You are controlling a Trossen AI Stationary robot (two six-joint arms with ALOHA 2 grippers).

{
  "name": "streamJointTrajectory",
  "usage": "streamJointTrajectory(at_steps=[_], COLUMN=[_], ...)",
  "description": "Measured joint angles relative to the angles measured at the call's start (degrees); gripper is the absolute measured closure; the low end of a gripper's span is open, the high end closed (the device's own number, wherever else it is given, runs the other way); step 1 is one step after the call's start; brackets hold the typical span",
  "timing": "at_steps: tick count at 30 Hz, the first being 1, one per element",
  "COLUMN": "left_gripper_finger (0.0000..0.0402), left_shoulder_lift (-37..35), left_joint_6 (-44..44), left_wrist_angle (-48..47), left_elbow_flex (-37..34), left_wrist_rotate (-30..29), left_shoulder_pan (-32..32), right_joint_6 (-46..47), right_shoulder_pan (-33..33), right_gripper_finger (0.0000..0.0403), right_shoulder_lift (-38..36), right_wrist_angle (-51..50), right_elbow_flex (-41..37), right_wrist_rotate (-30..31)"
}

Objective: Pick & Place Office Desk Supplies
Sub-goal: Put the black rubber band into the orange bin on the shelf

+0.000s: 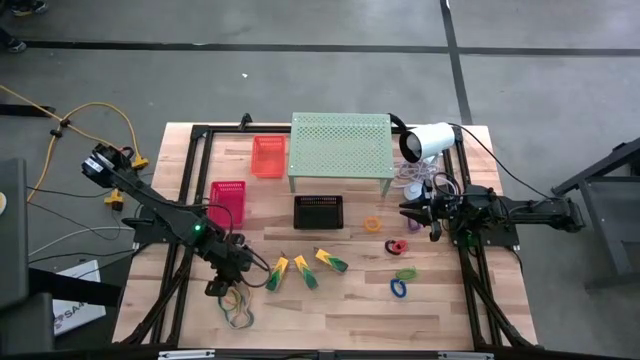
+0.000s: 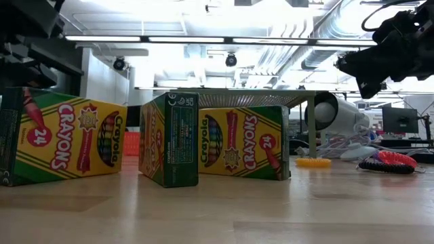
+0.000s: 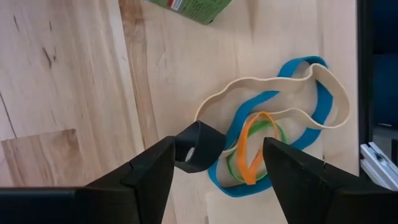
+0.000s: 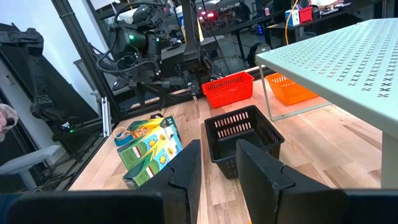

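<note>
High view: the pale-green perforated shelf [image 1: 340,145] stands at the table's far side, with a black basket [image 1: 318,212] in front of it and red [image 1: 229,201] and orange [image 1: 268,156] baskets to its left. Three crayon boxes [image 1: 304,268] lie mid-table; the low view reads "CRAYONS" and "24" on them [image 2: 64,139]. The left gripper [image 3: 214,168], jaws spread, hangs over a tangle of rubber bands [image 3: 273,134] near the front-left edge, holding nothing. The right gripper [image 4: 214,171] waits beside the lamp, jaws slightly apart, empty.
</note>
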Motion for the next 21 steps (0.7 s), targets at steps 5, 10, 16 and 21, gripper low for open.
streamJointTrajectory(at_steps=[5,10,16,21], left_gripper_finger=[0.0164,0.0164,0.0164,0.0164], left_shoulder_lift=[1.94,4.02,6.31,7.46], left_joint_6=[-0.11,-0.17,-0.17,-0.17], left_wrist_angle=[0.07,0.45,1.28,1.4], left_elbow_flex=[0.0,0.0,0.0,0.0], left_wrist_rotate=[-0.04,0.02,0.23,0.49], left_shoulder_pan=[0.0,0.0,0.0,-0.22], right_joint_6=[0.0,0.0,0.0,0.0], right_shoulder_pan=[0.0,0.0,0.0,0.0], right_gripper_finger=[0.0313,0.0313,0.0313,0.0313], right_shoulder_lift=[0.0,-0.02,0.0,0.0], right_wrist_angle=[0.0,-0.01,-0.01,0.01], right_elbow_flex=[0.0,0.0,0.0,0.01], right_wrist_rotate=[0.0,0.0,0.0,0.0])
